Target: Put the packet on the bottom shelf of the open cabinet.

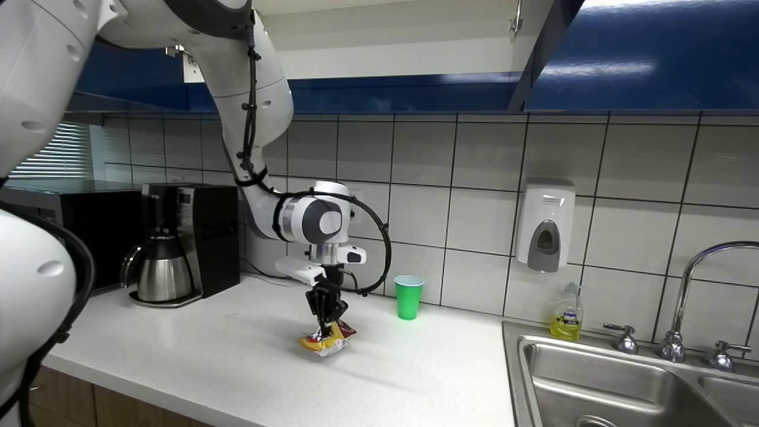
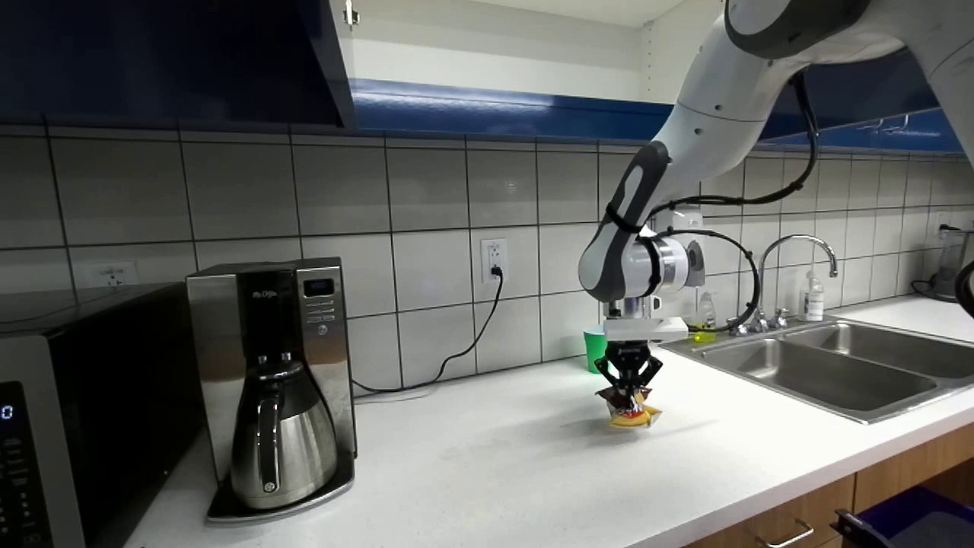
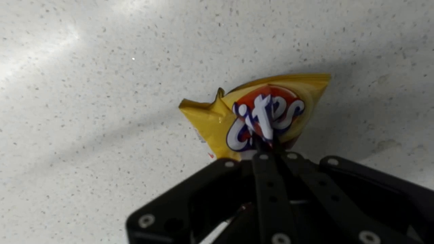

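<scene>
- Bench: white, speckled in wrist view.
- Cabinet: open, white inside, well above bench in both exterior views.
- Shelf: cabinet's lowest board, blue front edge.
- Sink: let into bench.
- Cup: green, upright on bench.
- Packet: crinkled, yellow lettered side showing in wrist view; down near bench, cannot tell if touching.
- Fingers: pointing down, clamped on packet.

— Packet in the tool, over the worktop! And the cup?
— Behind, near the wall; coffee maker left, sink right, in both exterior views!
— Up top, there's the cabinet, above the worktop!
</scene>
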